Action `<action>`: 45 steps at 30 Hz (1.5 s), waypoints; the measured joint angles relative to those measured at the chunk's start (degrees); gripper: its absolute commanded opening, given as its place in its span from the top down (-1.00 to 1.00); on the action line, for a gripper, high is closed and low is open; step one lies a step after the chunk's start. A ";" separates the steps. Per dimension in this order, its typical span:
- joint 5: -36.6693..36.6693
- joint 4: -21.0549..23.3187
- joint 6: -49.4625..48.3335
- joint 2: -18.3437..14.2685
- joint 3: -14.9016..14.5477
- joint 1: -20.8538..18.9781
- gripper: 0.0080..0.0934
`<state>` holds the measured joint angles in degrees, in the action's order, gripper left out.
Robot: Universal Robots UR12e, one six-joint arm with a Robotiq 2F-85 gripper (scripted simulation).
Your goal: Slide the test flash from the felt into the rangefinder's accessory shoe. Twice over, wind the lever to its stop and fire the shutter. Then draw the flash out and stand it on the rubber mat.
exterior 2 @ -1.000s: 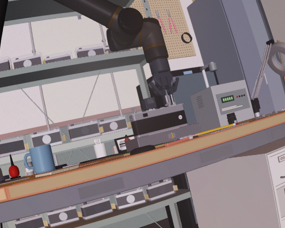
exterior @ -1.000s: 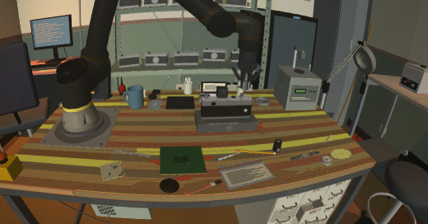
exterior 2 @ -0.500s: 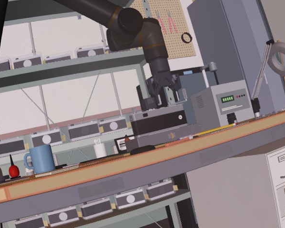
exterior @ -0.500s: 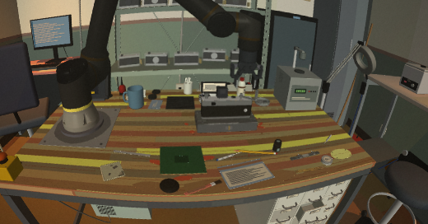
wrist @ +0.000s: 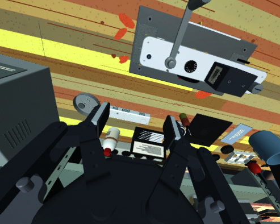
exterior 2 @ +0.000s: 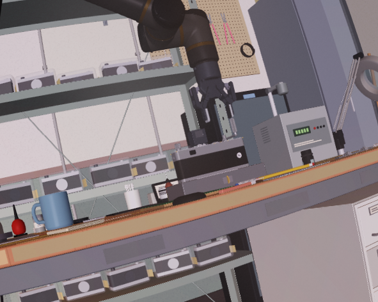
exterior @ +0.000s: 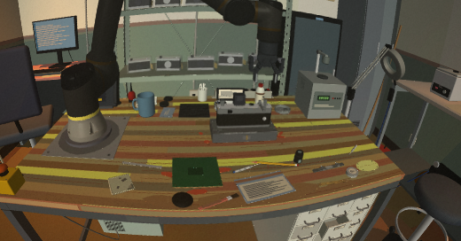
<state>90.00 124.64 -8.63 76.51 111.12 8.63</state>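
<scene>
The black test flash (exterior: pixel 239 99) (wrist: pixel 228 80) sits in the accessory shoe on top of the rangefinder (exterior: pixel 243 114) (exterior 2: pixel 211 158) (wrist: pixel 194 64), which rests on a grey stand at the middle of the bench. The wind lever (wrist: pixel 181 29) sticks out from the top plate, swung away from the body. Above and behind the camera's lever end hangs my gripper (exterior: pixel 265 72) (exterior 2: pixel 217 115) (wrist: pixel 135 125), open and empty. The green felt (exterior: pixel 196 171) lies bare near the front edge. The black rubber mat (exterior: pixel 193 110) (wrist: pixel 208 129) lies left of the camera.
Behind the work stand shelves of spare cameras and a white bottle (exterior: pixel 259 91). A grey meter box (exterior: pixel 320 94) stands right of the rangefinder, a blue mug (exterior: pixel 145 104) to the left. A pencil (exterior: pixel 275 163), a brush and small parts lie along the front.
</scene>
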 measured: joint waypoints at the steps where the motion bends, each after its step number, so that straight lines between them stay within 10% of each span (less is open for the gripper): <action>1: 0.00 -0.37 0.00 0.22 -0.19 0.00 -0.64; 14: 0.00 -2.49 0.00 1.37 -1.26 -0.01 -0.63; 45: 0.00 -2.44 0.00 1.33 -1.21 0.00 0.82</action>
<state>90.00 122.20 -8.63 77.84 109.91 8.63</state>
